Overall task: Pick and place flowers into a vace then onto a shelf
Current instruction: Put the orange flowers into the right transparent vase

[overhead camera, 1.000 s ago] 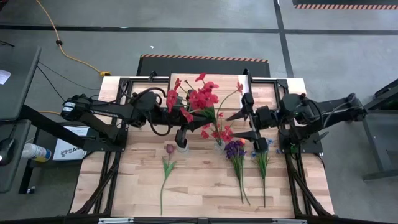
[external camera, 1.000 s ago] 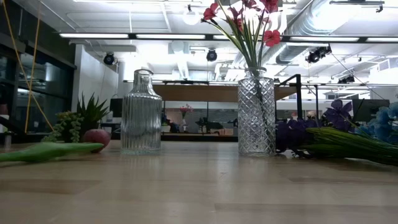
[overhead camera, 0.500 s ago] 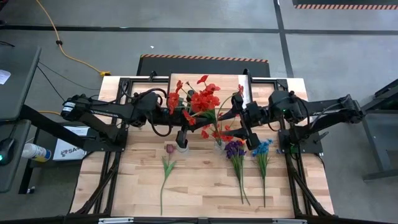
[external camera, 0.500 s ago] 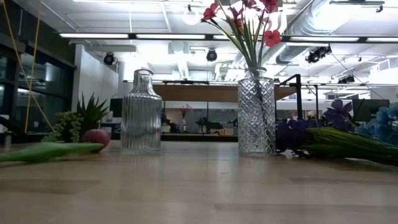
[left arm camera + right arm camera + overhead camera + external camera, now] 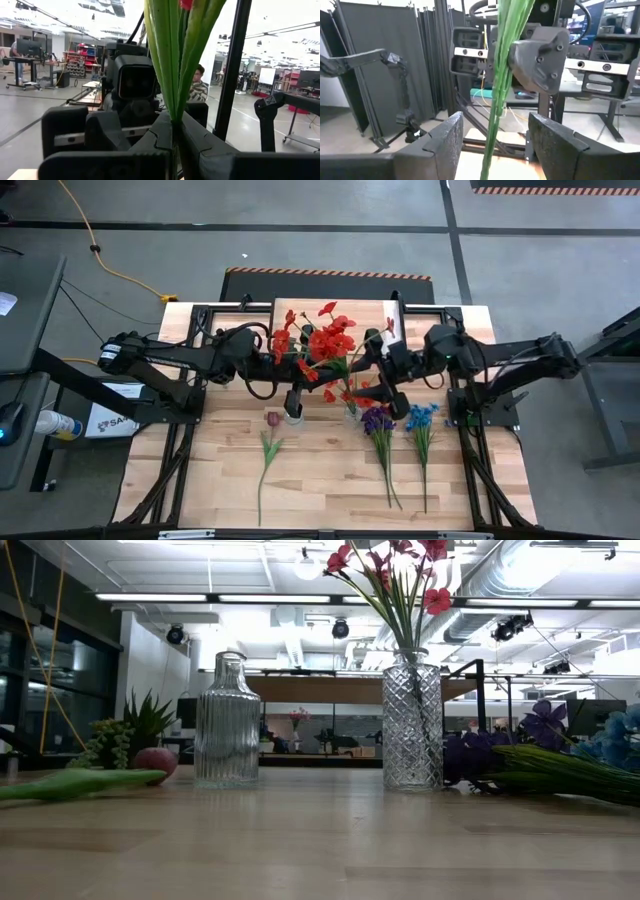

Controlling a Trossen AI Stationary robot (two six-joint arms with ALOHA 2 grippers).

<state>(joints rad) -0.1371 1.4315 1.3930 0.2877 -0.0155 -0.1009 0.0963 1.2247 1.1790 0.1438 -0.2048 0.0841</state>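
So both arms are up over the back half of the counter, meeting around a bunch of red flowers. The left gripper has its jaws clamped tight on the green stems, you can see them pinched right between the jaws in the left wrist view. The right gripper sits just on the other side of the same bunch with its jaws apart, the stems running down the gap between them without obviously touching either side. On the counter there's a diamond-cut glass vase already holding some red flowers, and a ribbed glass bottle next to it. Loose stems lie flat nearer the front: a dark red one, a purple one and a blue one. The shelf is at the back edge, mostly hidden under the blooms.
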